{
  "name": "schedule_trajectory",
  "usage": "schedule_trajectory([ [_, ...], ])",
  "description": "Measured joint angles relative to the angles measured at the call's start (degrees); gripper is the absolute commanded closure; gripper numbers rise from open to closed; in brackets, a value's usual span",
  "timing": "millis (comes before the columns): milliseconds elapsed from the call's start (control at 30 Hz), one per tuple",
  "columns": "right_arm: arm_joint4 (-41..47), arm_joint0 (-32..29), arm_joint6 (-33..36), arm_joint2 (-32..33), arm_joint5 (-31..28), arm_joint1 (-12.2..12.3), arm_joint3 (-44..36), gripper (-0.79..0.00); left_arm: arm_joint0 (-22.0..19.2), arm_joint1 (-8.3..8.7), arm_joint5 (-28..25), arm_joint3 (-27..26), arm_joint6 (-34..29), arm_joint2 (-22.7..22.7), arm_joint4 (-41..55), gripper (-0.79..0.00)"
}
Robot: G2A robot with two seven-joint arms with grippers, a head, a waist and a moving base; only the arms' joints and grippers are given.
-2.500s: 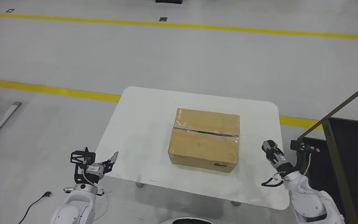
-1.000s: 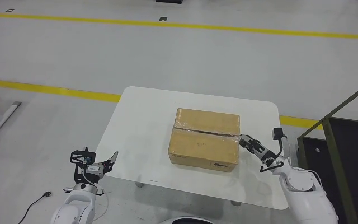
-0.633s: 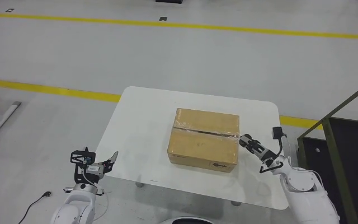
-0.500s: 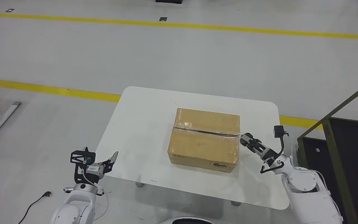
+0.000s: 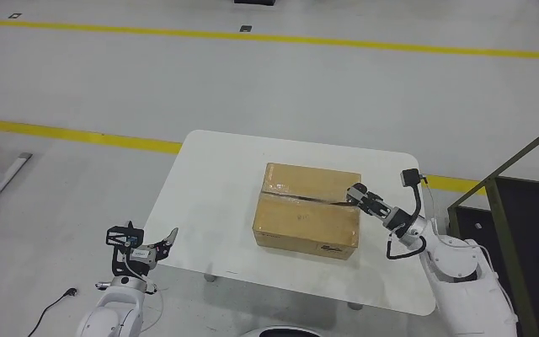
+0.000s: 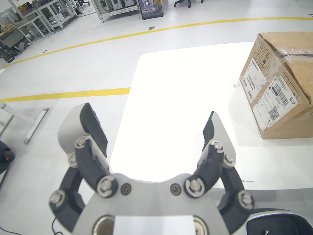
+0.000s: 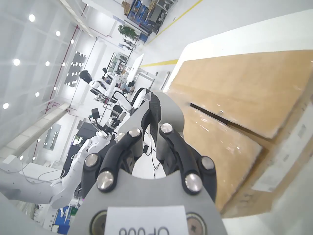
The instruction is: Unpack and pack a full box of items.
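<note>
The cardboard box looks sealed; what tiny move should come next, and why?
Probably push the shut right gripper along the top seam to split the clear tape: its tip sits at the seam's end on the cardboard box.

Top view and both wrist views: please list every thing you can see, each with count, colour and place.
cardboard box: one, brown, clear tape on top, middle of the table.
table: one, white, on the grey floor.
floor lines: two, yellow, beyond the table.
metal frame: one, dark, right of the table.
left gripper: one, grey and black, open, off the table's near left corner.
right gripper: one, grey and black, shut, at the box's right end by the seam.
</note>
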State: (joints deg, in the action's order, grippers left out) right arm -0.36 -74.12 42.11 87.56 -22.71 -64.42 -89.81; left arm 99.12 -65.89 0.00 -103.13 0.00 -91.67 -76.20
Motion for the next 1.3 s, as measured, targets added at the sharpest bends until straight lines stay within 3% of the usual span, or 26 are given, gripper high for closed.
schedule_trajectory([
  [1300,-1.63,1.26,-1.03,-1.27,-0.45,-0.01,-0.6,0.0,0.0,0.0,0.0,0.0,0.0,0.0,0.0,-0.785],
])
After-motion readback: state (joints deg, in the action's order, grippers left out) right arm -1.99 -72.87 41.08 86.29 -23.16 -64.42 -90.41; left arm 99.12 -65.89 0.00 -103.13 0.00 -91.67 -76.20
